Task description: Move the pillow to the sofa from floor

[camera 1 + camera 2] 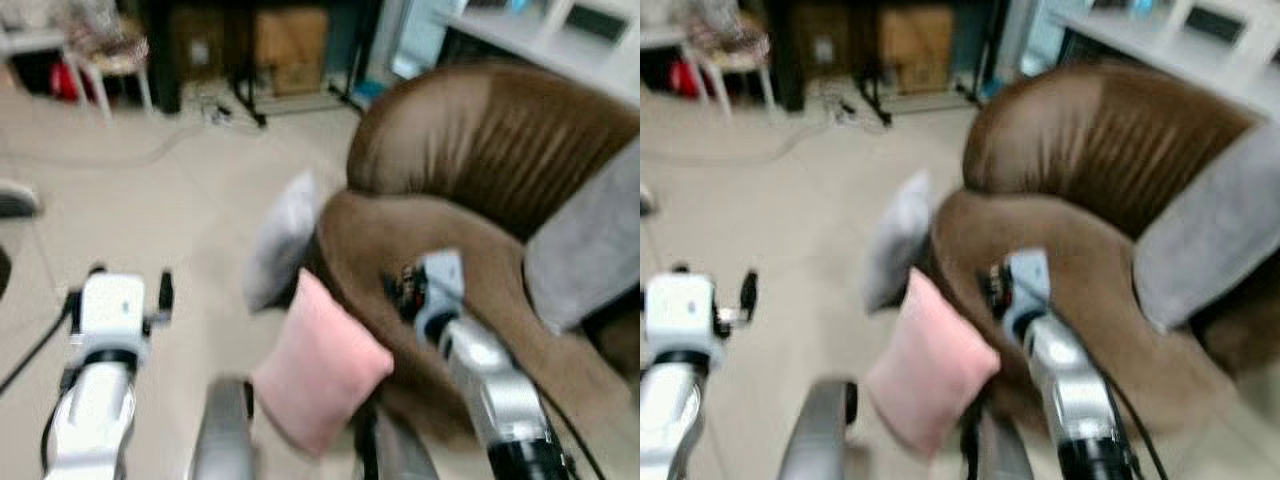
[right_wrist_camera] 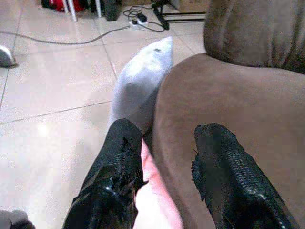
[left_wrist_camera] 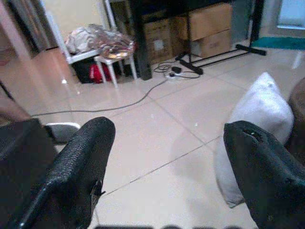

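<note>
Tiled floor [image 1: 150,200] and brown sofa [image 1: 480,160] were seen, two pillows propped against the sofa's front.

From the head views, a pink pillow [image 1: 318,365] and a grey pillow [image 1: 282,240] were leaned there on the floor. In the left wrist view, the left gripper [image 3: 167,157] was held with jaws apart. In the right wrist view, the right gripper [image 2: 164,162] was spread above the pink pillow.

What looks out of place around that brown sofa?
Two pillows are off the sofa: a pink pillow and a grey pillow stand on the tiled floor, leaning against its front. Another grey cushion is already on the seat.
</note>
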Available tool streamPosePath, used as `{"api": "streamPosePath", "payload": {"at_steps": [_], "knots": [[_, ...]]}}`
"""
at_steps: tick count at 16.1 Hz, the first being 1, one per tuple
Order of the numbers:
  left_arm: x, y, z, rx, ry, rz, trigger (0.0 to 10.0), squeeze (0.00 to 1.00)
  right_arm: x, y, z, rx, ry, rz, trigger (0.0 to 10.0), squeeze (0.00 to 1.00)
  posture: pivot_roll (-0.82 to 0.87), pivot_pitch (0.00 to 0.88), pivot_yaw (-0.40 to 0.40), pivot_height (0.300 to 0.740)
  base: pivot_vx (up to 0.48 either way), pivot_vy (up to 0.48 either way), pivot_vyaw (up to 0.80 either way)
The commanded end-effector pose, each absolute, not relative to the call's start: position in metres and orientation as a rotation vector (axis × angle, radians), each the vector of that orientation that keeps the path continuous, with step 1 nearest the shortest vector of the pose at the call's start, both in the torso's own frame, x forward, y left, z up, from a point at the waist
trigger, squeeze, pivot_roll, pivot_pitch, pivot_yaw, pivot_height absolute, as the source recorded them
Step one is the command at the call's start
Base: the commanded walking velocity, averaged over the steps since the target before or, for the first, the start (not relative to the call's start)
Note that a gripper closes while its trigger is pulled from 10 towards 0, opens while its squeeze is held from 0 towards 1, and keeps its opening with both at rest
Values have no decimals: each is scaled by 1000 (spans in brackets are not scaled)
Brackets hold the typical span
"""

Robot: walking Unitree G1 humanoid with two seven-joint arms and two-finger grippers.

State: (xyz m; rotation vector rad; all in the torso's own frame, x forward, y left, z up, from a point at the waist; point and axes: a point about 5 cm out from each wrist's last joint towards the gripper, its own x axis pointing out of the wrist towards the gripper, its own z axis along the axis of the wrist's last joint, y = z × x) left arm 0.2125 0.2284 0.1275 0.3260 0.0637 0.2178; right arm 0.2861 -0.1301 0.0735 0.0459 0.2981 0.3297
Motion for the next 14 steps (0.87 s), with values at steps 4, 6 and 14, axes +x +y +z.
{"api": "streamPosePath", "payload": {"at_steps": [4,6,14], "knots": [[215,224,137,315,7,188,10000,0,288,-142,76,-25,295,291,10000,0,95,0,-159,590,152,0,0],[215,224,137,315,7,184,10000,0,288,-143,75,-40,303,280,10000,0,95,0,-159,590,332,0,400],[211,238,130,382,29,215,10000,0,286,-147,73,-28,299,240,10000,0,78,0,-141,590,80,0,100]]}}
